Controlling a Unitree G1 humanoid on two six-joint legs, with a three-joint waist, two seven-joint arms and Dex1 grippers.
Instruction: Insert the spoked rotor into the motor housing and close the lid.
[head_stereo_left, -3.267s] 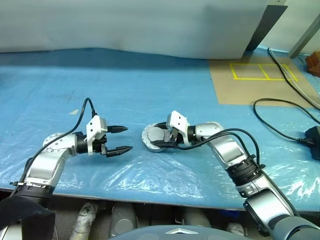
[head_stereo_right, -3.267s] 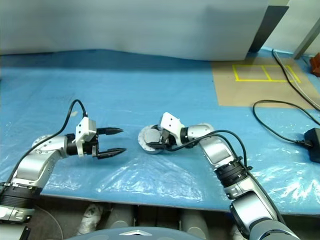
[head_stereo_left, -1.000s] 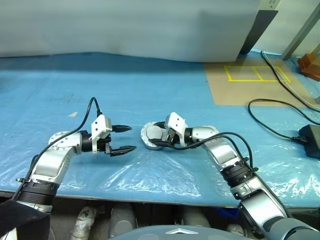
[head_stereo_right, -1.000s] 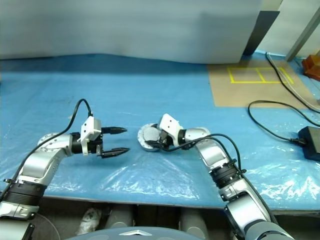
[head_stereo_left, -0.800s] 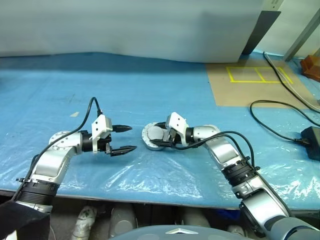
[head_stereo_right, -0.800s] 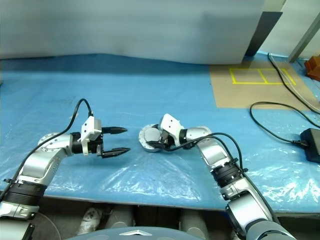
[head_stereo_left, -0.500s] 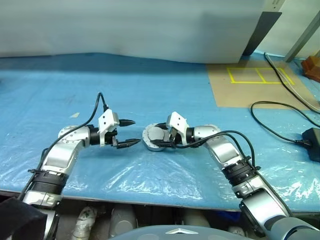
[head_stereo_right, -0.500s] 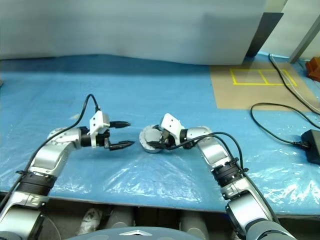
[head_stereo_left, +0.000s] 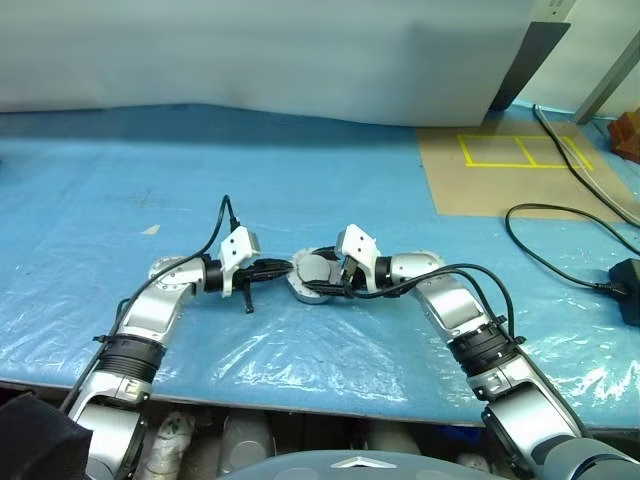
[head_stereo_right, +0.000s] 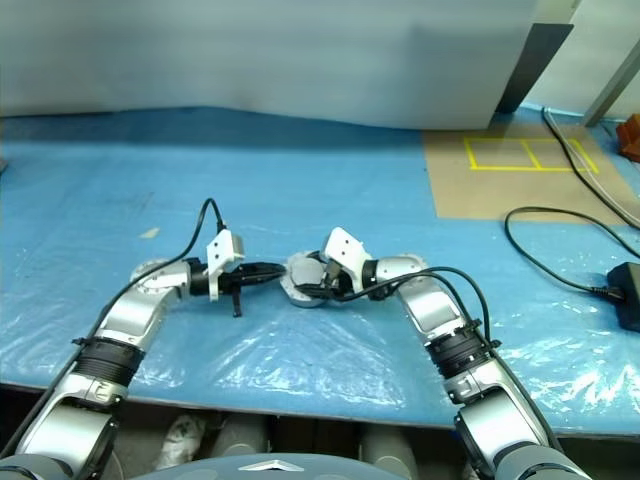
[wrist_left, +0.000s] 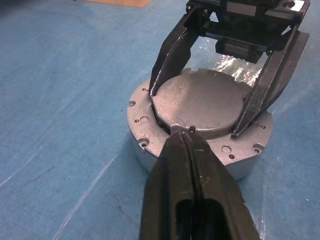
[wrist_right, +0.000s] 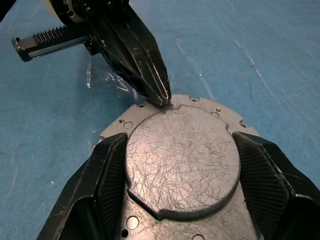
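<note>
Two arms meet at mid-table on the blue sheet (head_stereo_left: 120, 200). Housing (wrist_left: 150, 145) sits flat between them, lid (wrist_right: 182, 160) already down on top, so the rotor, presumably inside, cannot be seen. Right gripper (wrist_right: 182, 165) comes from the right, fingers (wrist_right: 107, 175) spread wide and clamping the lid's raised centre, likely to steady the part. Left gripper (wrist_left: 186, 142) comes from the left, fingers pressed together, tip at the lid's near edge notch; judged to be pushing the lid home.
</note>
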